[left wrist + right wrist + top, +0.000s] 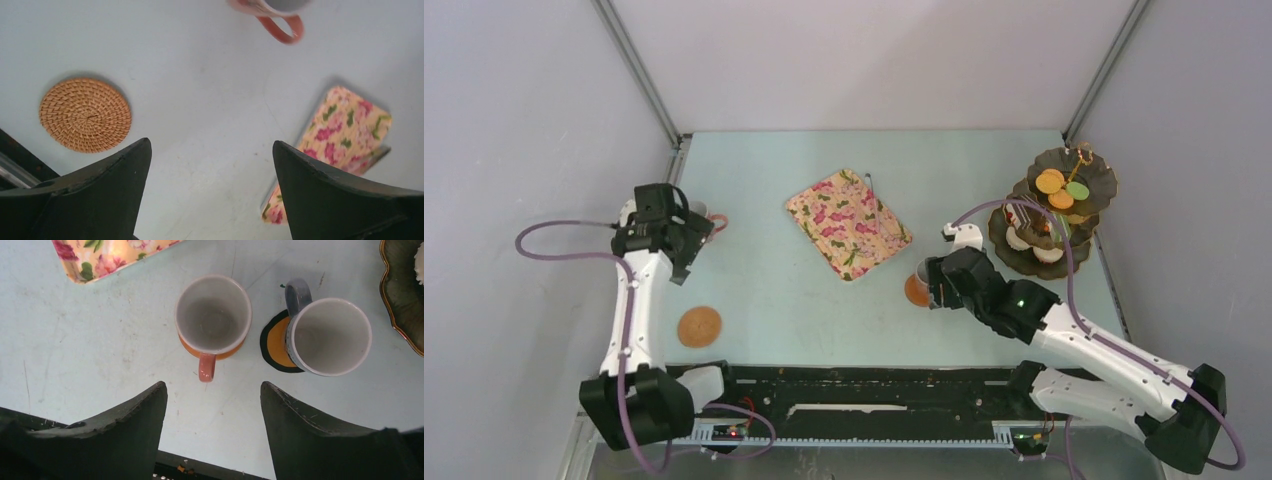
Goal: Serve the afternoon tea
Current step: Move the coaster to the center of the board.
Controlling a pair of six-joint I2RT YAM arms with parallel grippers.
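My right gripper is open above the table, with nothing between its fingers. Just beyond it a pink-orange mug stands on an orange coaster, handle toward me. A grey mug stands partly on a black-rimmed coaster. My left gripper is wide open over bare table. A second pink-orange mug stands just beyond it and a woven coaster lies nearer to me. The dark tiered stand at the far right carries round biscuits and small cakes.
A floral rectangular tray lies tilted in the middle of the table, between the two arms. The woven coaster lies near the front left, beside the left arm. Grey walls close in the table on three sides.
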